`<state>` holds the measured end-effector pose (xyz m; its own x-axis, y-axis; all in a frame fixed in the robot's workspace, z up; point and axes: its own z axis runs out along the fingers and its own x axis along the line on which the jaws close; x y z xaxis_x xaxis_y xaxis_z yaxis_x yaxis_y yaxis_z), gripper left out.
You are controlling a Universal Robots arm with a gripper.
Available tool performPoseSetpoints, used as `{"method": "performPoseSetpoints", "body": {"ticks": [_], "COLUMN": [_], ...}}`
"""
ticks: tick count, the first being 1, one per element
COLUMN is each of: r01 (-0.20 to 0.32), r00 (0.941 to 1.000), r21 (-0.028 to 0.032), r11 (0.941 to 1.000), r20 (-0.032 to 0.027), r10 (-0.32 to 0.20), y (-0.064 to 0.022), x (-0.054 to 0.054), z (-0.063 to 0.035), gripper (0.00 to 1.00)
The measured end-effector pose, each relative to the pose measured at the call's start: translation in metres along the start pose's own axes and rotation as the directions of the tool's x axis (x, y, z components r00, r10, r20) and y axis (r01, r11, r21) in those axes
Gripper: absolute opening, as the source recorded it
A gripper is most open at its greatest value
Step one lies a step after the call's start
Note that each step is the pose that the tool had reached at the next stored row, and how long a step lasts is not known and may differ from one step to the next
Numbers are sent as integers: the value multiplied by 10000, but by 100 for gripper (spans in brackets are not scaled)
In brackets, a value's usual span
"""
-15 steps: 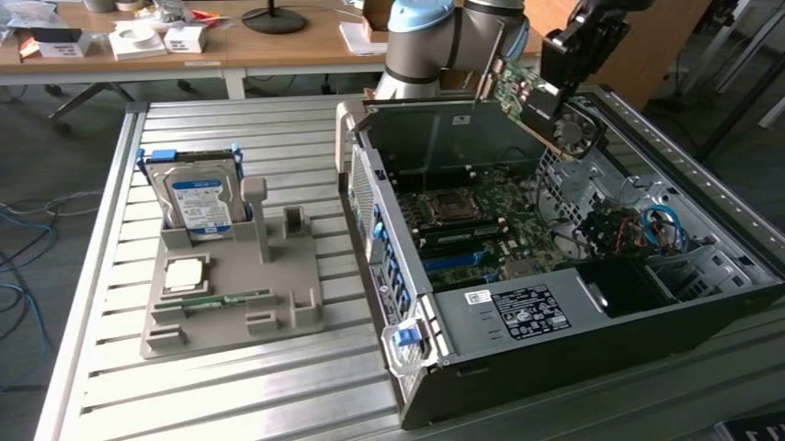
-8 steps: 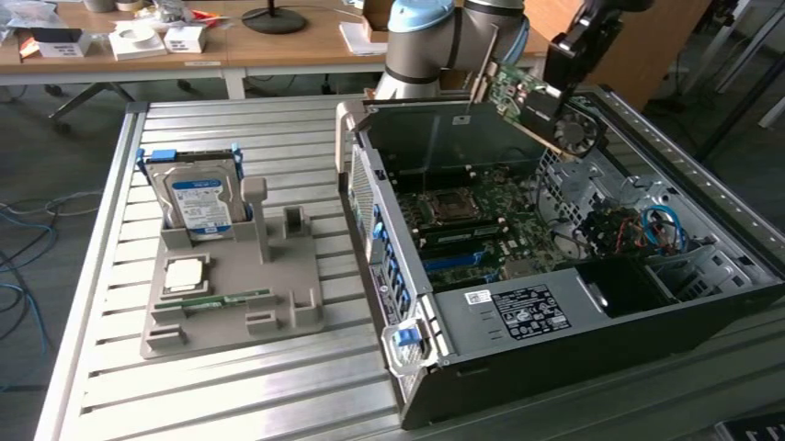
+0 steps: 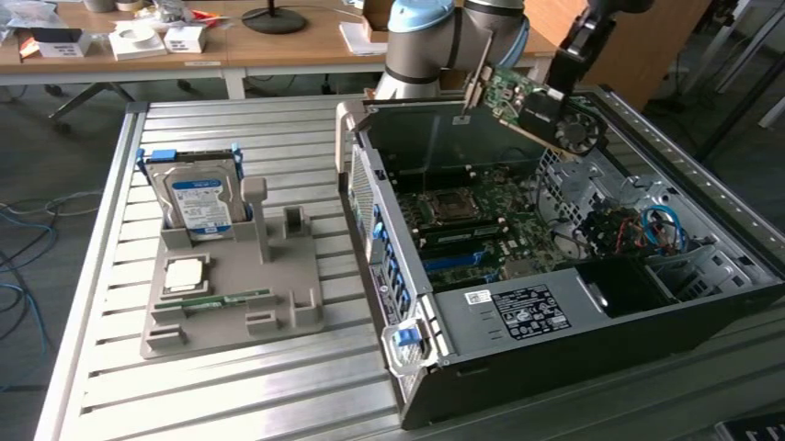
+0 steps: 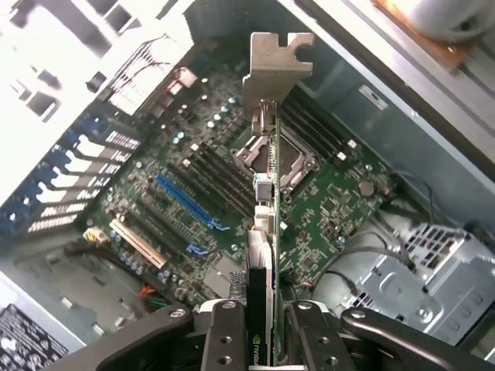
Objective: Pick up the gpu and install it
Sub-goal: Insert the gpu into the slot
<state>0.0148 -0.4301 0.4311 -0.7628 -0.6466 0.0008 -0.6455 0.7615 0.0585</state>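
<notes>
Clamps the gpu (image 4: 265,247) edge-on between the jaws of the gripper (image 4: 267,328) - long axis running straight out from the jaws, silvery bracket (image 4: 278,66) at the far end. Hangs tilted over the open computer case (image 3: 368,184), apart from the motherboard (image 4: 325,201) beneath the jaws. Past the fingertips, inside the case: blue slot (image 4: 186,202), CPU socket (image 4: 288,154), cables (image 3: 663,225). Well apart from the jaws, outside the case - a gray holder (image 3: 294,305) carrying an upright hard drive (image 3: 199,197), a processor (image 3: 187,274) and a memory stick (image 3: 227,299).
</notes>
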Motion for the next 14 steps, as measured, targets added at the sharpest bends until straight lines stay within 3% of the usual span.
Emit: {"method": "performPoseSetpoints", "body": {"ticks": [4, 7, 11, 14], "r01": [719, 1265, 1979, 2514], "r00": [9974, 9919, 9802, 9678], "r21": [-1, -3, -9, -16], "r11": [9974, 9920, 9802, 9679], "r20": [-42, -74, -116, -147], "r10": [-719, -1265, -1979, -2514], "y": [0, -1, -1, -1], "x": [0, 0, 0, 0], "z": [6, 10, 16, 20], "gripper": [26, 26, 26, 26]}}
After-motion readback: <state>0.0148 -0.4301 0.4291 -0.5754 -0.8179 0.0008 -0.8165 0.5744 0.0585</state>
